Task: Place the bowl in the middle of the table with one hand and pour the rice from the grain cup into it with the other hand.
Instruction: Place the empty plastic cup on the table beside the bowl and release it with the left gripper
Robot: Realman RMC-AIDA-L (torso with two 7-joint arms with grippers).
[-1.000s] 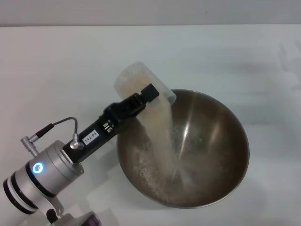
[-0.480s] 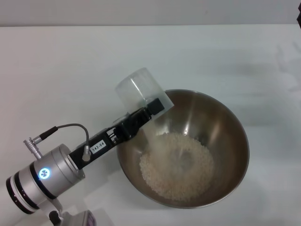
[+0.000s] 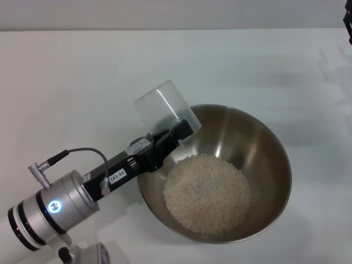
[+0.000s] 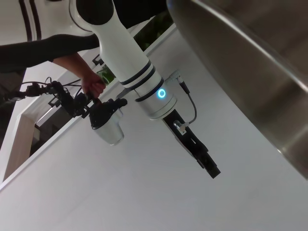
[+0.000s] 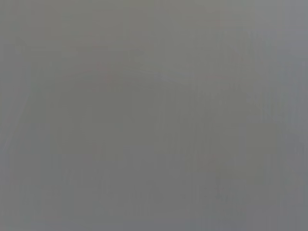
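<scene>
The steel bowl stands on the white table, a little right of the middle. A heap of rice lies in its bottom. My left gripper is shut on the clear grain cup and holds it tipped, mouth over the bowl's far left rim. No rice shows in the cup. The left wrist view shows the bowl's outer wall and my right gripper raised off the table. A dark bit of the right arm shows at the head view's top right edge.
White tabletop lies bare around the bowl. In the left wrist view a person's arm and hand hold a device beyond the table. The right wrist view is plain grey.
The stream of rice from the cup has stopped. The cup has emptied and the rice has settled into a heap in the bowl. The left arm has turned slightly.
</scene>
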